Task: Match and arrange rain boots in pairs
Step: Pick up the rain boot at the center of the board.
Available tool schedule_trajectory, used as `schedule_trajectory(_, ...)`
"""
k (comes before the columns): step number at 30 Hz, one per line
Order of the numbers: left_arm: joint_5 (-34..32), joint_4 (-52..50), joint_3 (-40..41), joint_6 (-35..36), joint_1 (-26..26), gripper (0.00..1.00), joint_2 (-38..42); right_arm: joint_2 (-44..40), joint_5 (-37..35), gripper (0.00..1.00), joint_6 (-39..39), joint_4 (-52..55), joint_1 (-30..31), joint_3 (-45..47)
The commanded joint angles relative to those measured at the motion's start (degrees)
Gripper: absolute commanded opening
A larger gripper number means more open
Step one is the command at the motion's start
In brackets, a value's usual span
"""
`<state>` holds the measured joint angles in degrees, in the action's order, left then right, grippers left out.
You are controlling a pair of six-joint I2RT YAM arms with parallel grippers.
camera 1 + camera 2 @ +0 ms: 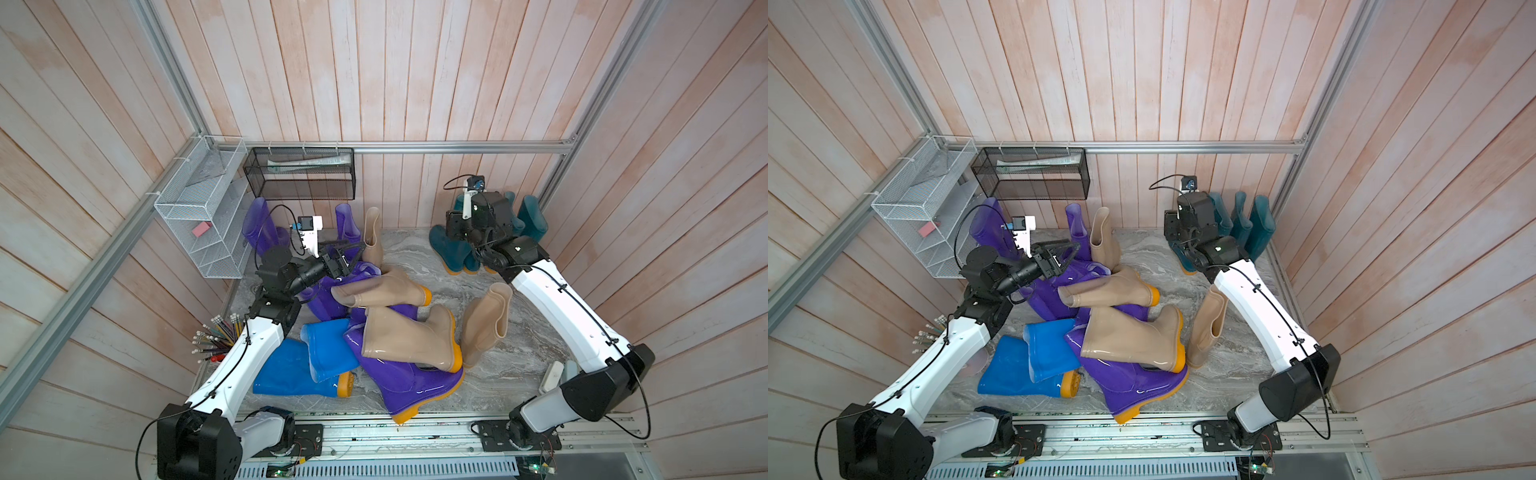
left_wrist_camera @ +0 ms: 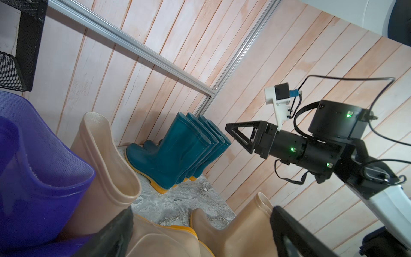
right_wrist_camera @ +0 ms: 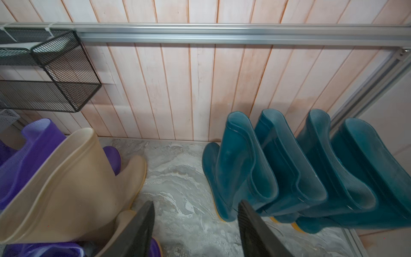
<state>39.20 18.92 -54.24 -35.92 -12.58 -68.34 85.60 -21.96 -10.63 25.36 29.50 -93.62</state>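
Several dark teal rain boots [image 3: 244, 166] stand upright in a row at the back right corner [image 1: 451, 249]. My right gripper [image 3: 195, 222] hovers just in front of them, open and empty, over bare floor. Beige boots [image 1: 411, 336], purple boots [image 1: 411, 386] and two bright blue boots [image 1: 291, 370] lie piled in the middle. One beige boot [image 1: 372, 237] and two purple boots [image 1: 257, 224] stand near the back wall. My left gripper [image 1: 349, 253] is wide open above the pile's back left, with beige boots [image 2: 233, 231] below its fingers and nothing gripped.
A white wire shelf [image 1: 199, 208] holding a pink eraser hangs on the left wall. A black mesh basket [image 1: 299, 174] hangs on the back wall. A cup of pencils [image 1: 216, 336] stands by the left arm. A small white object [image 1: 550, 376] lies at the front right.
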Motion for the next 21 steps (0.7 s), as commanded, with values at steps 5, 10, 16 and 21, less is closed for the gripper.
schedule_trajectory(5,1.05,0.36,0.39,0.5,-0.67,0.96,0.2,-9.86,-11.1,0.63,-4.22,4.57,-0.02,7.3)
schedule_trajectory(10,-0.29,-5.07,-1.7,5.49,-4.3,0.94,-0.05,-18.19,-16.63,0.68,-8.1,12.65,-0.08,13.28)
schedule_trajectory(16,-1.68,-7.23,-2.32,7.85,-7.88,0.94,0.14,-26.36,-14.94,0.75,-14.99,25.54,-0.16,17.0)
schedule_trajectory(21,-0.94,-6.42,-2.1,6.75,-7.94,0.94,-0.47,-30.79,-7.95,0.76,-20.47,31.55,-0.15,19.77)
